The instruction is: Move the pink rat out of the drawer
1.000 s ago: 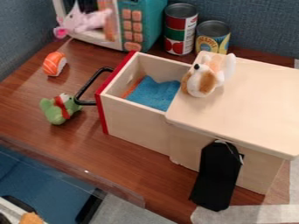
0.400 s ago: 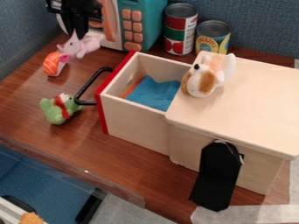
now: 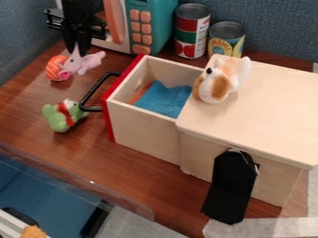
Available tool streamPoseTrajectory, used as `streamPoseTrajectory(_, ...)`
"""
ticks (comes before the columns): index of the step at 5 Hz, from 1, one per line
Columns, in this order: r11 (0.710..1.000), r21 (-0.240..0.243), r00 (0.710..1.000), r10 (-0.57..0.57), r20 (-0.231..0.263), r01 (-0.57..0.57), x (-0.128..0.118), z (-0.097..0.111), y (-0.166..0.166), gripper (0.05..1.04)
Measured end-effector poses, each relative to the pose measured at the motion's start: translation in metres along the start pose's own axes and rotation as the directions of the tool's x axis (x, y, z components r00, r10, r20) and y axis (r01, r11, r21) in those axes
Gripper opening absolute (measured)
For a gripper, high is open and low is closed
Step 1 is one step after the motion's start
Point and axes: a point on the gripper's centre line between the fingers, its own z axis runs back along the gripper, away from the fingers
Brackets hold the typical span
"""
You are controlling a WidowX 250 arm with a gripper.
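Gripper (image 3: 76, 52): hangs points-down at the upper left, in front of the toy microwave (image 3: 140, 28); its fingers look closed on the pink rat's upright ear.
Pink rat (image 3: 79, 63): directly below the fingertips, already outside the drawer; whether its underside bears on the table (image 3: 130, 172) cannot be told.
Long axis: slants from the head, low on the left, up to the hind end on the right, so the body trails off toward the drawer side of the grip.
Drawer (image 3: 144, 128): open, well to the right of the rat, its black handle (image 3: 93, 91) between them; a blue cloth (image 3: 164, 100) lies inside.
Sushi toy (image 3: 53, 69): just left of the rat's head, partly behind it, and likely to be nudged or to tip the rat on release.
Next: probably a small lowering, then parting the fingers straight above the ear.
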Motion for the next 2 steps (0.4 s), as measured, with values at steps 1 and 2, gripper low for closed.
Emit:
streamPoseTrajectory(1, 1.0, 0.019, 1.0, 0.007, -0.006, -0.007, -0.002, 0.002, 0.004, 0.637)
streamPoseTrajectory(2, 1.0, 0.017, 1.0, -0.007, 0.022, 0.006, -0.004, 0.025, 0.006, 0.931)
